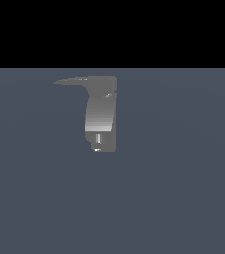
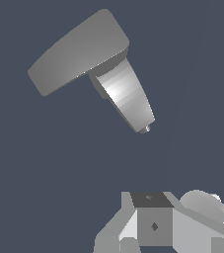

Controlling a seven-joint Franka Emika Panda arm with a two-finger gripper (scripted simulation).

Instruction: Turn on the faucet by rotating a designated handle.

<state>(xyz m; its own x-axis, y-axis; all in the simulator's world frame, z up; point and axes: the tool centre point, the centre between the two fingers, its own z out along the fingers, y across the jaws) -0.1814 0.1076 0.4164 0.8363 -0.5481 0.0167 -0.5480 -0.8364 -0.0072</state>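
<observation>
The faucet (image 1: 100, 116) is a small grey fixture with a curved, shaded body and stands alone on the dark floor in the exterior view. A short nozzle stub (image 1: 98, 142) sits at its lower end. The handle (image 1: 72, 81), a thin lever tapering to a point, sticks out from the top block toward the exterior view's left. In the wrist view the faucet body (image 2: 126, 94) and the handle (image 2: 79, 52), a broad flat slab here, lie well apart from the white blocky gripper (image 2: 153, 227). The gripper is cut off at the picture's edge, its fingertips hidden. It does not show in the exterior view.
A flat blue-grey floor (image 1: 183, 198) surrounds the faucet on all sides. A black band fills the top of the exterior view. No other objects show.
</observation>
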